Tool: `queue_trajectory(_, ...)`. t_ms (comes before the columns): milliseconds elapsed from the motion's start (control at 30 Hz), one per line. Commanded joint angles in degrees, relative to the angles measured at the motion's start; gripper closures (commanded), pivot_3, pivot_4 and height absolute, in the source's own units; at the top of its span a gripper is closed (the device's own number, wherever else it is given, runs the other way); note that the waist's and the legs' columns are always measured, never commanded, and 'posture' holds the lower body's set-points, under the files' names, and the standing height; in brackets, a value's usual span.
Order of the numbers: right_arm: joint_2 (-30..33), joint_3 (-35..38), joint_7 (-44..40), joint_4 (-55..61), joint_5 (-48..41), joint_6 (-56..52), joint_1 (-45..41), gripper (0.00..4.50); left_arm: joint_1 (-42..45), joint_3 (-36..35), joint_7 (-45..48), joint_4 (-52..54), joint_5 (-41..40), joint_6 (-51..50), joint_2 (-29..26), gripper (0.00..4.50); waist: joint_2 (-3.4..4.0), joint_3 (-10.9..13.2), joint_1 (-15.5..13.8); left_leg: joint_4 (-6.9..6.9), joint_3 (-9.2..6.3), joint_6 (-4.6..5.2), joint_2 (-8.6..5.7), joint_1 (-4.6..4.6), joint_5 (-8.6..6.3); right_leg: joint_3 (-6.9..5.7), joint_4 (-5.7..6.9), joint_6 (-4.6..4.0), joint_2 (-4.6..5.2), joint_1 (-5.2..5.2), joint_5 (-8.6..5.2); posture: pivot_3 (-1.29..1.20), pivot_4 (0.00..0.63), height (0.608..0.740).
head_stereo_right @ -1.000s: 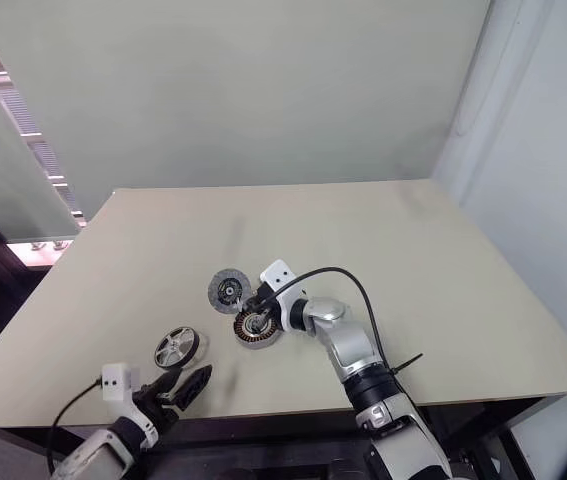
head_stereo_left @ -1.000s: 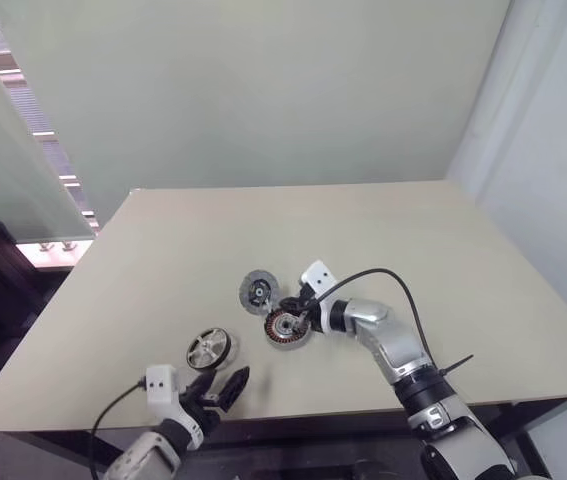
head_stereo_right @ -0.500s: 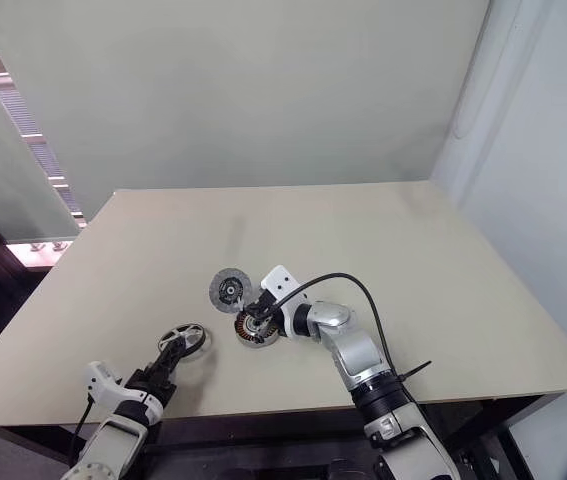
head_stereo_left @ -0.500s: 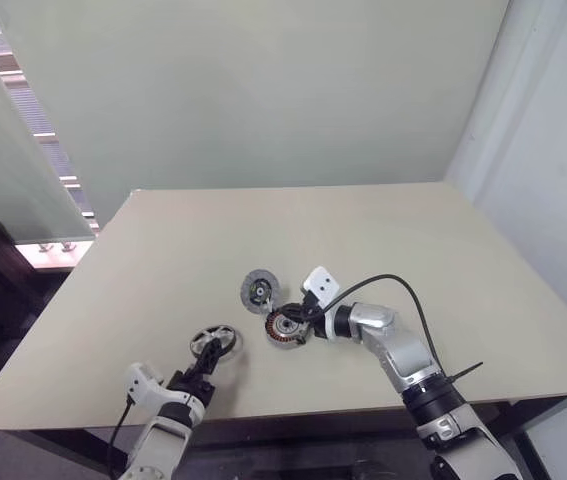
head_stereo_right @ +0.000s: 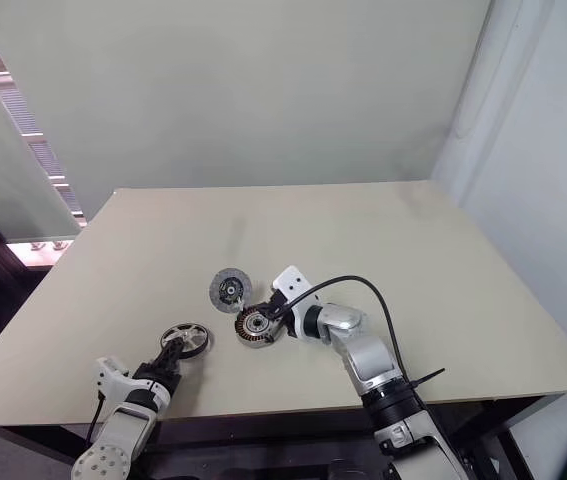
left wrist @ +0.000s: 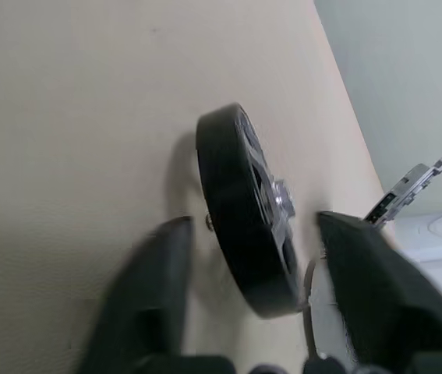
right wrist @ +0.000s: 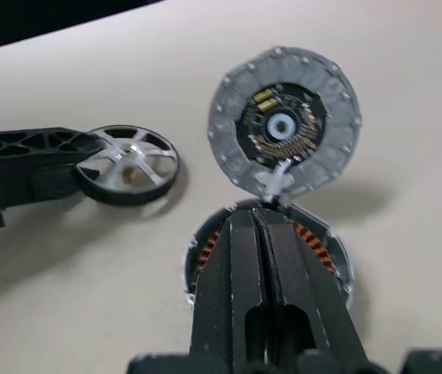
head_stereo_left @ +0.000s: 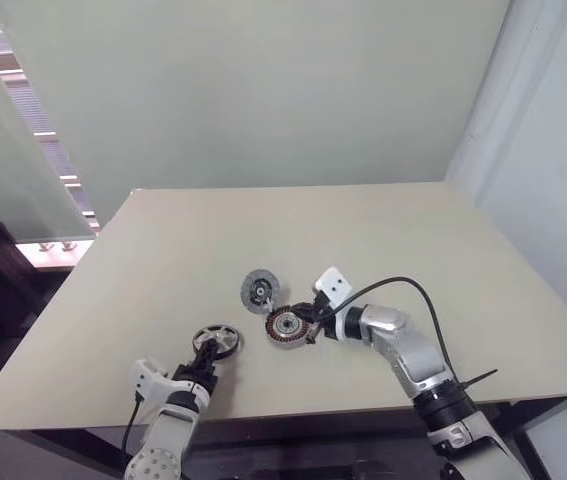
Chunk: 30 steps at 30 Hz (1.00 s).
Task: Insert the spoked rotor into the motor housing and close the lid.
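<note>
Left gripper (left wrist: 244,257) has advanced to straddle spoked rotor (head_stereo_left: 215,340), jaws apart, unclamped; right gripper (right wrist: 261,226) shut over motor housing (head_stereo_left: 286,326), rotor's 3 o'clock. Off-centre closing could tip rotor.

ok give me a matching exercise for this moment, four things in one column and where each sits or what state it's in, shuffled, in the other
Things:
1. spoked rotor
2. motor housing
3. lid
4. right gripper

States:
A. grey disc standing tilted open, farthest from the robot
B. fingers shut together, over the copper windings
C. between the two black fingers of the left gripper
D. ring of copper windings, under the right gripper's fingers

Pairs: 1-C, 2-D, 3-A, 4-B
</note>
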<state>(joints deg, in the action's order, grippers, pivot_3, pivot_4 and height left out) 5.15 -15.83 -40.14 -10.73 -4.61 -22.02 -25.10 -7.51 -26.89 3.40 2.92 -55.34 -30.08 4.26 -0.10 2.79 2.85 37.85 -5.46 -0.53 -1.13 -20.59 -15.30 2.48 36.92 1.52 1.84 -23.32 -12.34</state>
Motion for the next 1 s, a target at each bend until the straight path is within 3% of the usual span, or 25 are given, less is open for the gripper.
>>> queue_trajectory(33,-0.1,1.2,0.5,2.7,-1.4,0.5,-0.7,4.50,1.0,0.0,0.9,0.5,-1.0,0.4,-0.2,3.10,0.00,0.0,0.0,-0.01,0.00,0.00,0.00,0.00,0.00,0.00,0.00,0.01,0.00,0.00,0.01,0.00,0.000,0.740)
queue_trajectory(100,0.0,1.3,0.7,2.6,-1.5,0.5,-0.8,4.50,1.0,-0.2,1.0,0.4,-1.3,0.4,-0.2,3.83,0.00,0.0,0.0,-0.01,-0.02,0.00,0.00,0.00,0.00,-0.02,0.00,0.01,0.00,0.02,0.00,0.00,0.000,0.740)
queue_trajectory(167,0.0,1.3,0.8,2.5,-1.5,0.6,-0.8,4.50,1.0,-0.3,1.2,0.4,-1.5,0.5,-0.3,4.22,0.02,0.0,0.0,-0.01,0.00,0.00,0.00,0.05,0.00,-0.01,0.00,-0.01,0.00,0.04,-0.01,0.00,0.000,0.740)
queue_trajectory(433,1.0,1.6,1.3,2.5,-1.9,0.7,-0.3,4.50,-2.3,1.4,7.2,7.8,-8.0,-2.7,-0.7,4.22,-0.02,0.0,0.0,-0.04,0.03,0.01,0.02,-0.02,-0.02,0.02,-0.02,-0.02,0.00,-0.04,-0.01,0.00,0.000,0.740)
queue_trajectory(633,4.0,2.3,2.2,2.6,-1.0,0.1,1.1,4.50,-3.8,7.0,11.9,13.7,-15.5,-10.4,-2.9,4.22,-0.02,0.0,0.0,0.00,-0.08,0.03,-0.06,-0.10,-0.02,0.01,-0.09,-0.03,0.02,0.01,-0.02,0.00,0.000,0.740)
queue_trajectory(1000,7.5,3.7,3.8,7.5,-2.3,-4.0,6.2,4.50,5.5,12.6,12.1,5.4,-13.3,-9.2,-0.2,4.22,-0.04,0.0,0.0,-0.03,0.05,0.05,-0.02,-0.07,-0.02,0.07,-0.11,-0.02,-0.02,-0.02,-0.02,0.00,0.000,0.740)
